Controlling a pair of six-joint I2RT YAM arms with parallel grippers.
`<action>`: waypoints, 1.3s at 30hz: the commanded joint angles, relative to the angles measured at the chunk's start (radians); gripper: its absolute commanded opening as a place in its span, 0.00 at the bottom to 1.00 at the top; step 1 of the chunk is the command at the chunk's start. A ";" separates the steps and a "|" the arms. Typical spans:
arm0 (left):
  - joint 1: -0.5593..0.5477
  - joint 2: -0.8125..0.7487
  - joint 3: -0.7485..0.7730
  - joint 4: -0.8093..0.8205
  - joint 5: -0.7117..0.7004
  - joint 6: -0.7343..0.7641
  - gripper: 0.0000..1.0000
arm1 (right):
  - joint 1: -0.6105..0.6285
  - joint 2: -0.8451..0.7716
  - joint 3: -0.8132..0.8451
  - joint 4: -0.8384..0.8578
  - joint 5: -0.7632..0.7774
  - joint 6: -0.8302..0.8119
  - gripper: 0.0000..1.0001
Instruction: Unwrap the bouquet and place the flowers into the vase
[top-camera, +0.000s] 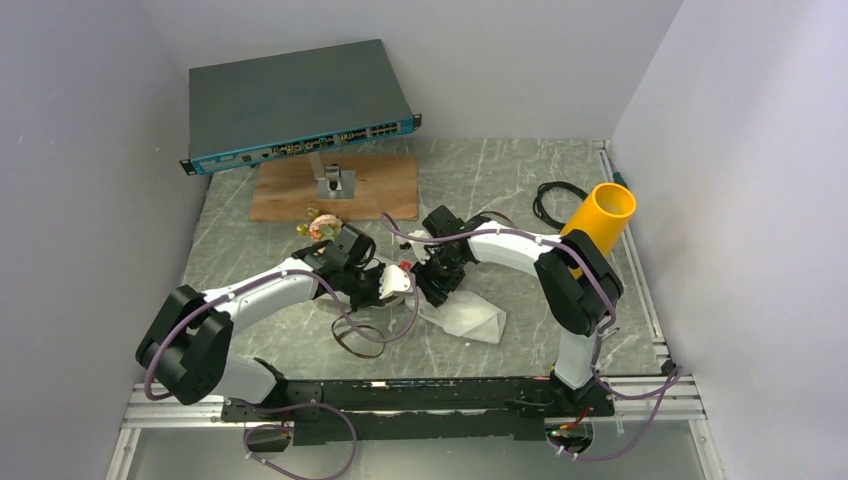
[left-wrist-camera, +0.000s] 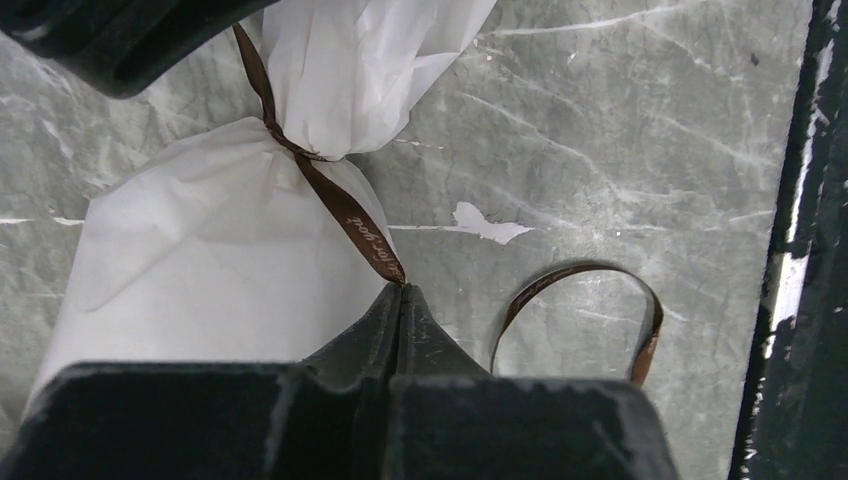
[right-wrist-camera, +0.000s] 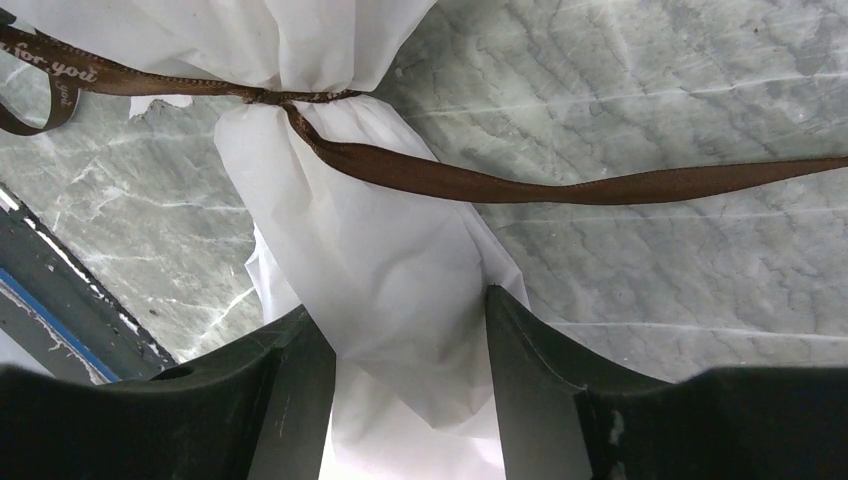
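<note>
The bouquet (top-camera: 465, 315) lies mid-table in white paper, its pink and peach flowers (top-camera: 322, 226) poking out toward the wooden board. A brown ribbon (left-wrist-camera: 345, 210) is knotted round the paper's neck. My left gripper (left-wrist-camera: 402, 288) is shut on one ribbon tail, just below the knot. Another ribbon end curls in a loop (left-wrist-camera: 600, 290) on the marble. My right gripper (right-wrist-camera: 395, 325) straddles the wrapped stem end (right-wrist-camera: 390, 250), its fingers (right-wrist-camera: 510, 340) still open on both sides of the paper. The yellow vase (top-camera: 600, 222) stands tilted at the right, behind the right arm.
A network switch (top-camera: 290, 100) on a stand rises over a wooden board (top-camera: 375, 185) at the back left. A black cable (top-camera: 555, 200) coils by the vase. White walls close in on both sides; a metal rail (top-camera: 640, 300) runs along the right edge.
</note>
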 joint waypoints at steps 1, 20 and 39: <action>0.002 -0.046 0.032 -0.020 0.033 -0.004 0.00 | 0.004 0.104 -0.015 0.051 0.041 -0.003 0.54; 0.016 -0.142 0.135 0.066 0.058 -0.249 0.00 | 0.005 0.170 0.031 0.002 0.037 0.021 0.48; 0.017 -0.107 0.035 -0.035 0.094 -0.052 0.00 | 0.003 0.217 0.058 -0.023 0.030 0.057 0.00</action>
